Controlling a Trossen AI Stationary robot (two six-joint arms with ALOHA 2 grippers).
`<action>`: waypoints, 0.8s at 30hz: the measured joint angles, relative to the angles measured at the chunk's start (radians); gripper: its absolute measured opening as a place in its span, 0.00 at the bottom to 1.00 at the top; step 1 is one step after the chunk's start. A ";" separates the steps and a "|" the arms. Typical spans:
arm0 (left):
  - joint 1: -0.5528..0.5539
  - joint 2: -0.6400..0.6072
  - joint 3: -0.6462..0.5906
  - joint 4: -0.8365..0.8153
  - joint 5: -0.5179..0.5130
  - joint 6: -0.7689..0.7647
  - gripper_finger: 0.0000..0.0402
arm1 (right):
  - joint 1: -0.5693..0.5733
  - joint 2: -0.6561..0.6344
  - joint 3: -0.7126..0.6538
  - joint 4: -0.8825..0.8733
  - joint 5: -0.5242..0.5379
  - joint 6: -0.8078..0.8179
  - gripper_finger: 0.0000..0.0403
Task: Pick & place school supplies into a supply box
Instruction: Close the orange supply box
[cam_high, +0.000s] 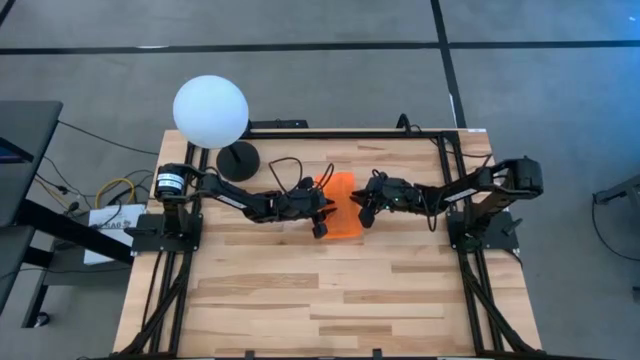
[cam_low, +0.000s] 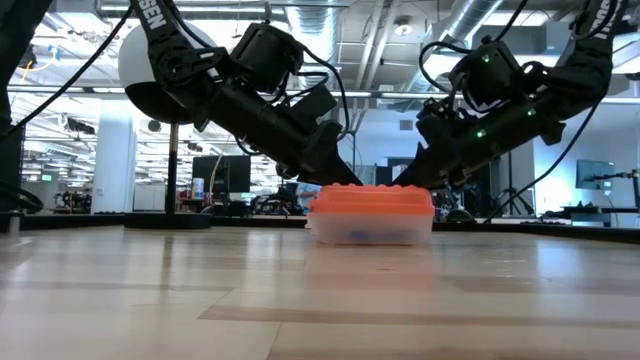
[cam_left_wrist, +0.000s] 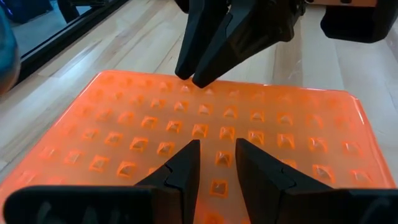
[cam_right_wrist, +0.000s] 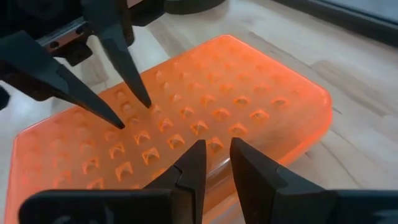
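Observation:
The supply box (cam_high: 343, 205) stands in the middle of the table with its orange studded lid (cam_low: 372, 198) lying flat on the clear tray (cam_low: 372, 232). The school supplies are hidden under the lid; only a faint bluish shape (cam_low: 358, 236) shows through the tray's wall. My left gripper (cam_left_wrist: 217, 149) comes over the box's left end. My right gripper (cam_right_wrist: 217, 149) comes over its right end. Each slants down at the lid with its fingers a little apart and nothing between them. My left gripper touches the lid's top with both fingertips (cam_right_wrist: 121, 123), slanting down from the table's left. Nothing is pinched, and the box sits flat on the table. My right gripper's fingertips (cam_left_wrist: 198, 81) meet the lid's top near its right edge, slanting down from the table's right. Nothing is pinched there either.
A white globe lamp (cam_high: 210, 110) on a black round base (cam_high: 238, 158) stands at the table's far left, behind my left arm. Bare wood (cam_high: 330, 290) stretches from the box to the near edge.

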 joint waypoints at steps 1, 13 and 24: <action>0.000 0.000 0.000 0.001 0.000 0.000 0.24 | 0.000 0.000 0.000 -0.002 -0.009 0.000 0.17; -0.008 0.000 0.000 0.004 0.005 -0.002 0.24 | -0.001 -0.001 0.000 -0.022 -0.092 0.048 0.17; -0.082 0.000 -0.001 -0.013 -0.035 -0.034 0.24 | 0.015 -0.001 0.000 -0.025 -0.126 0.054 0.17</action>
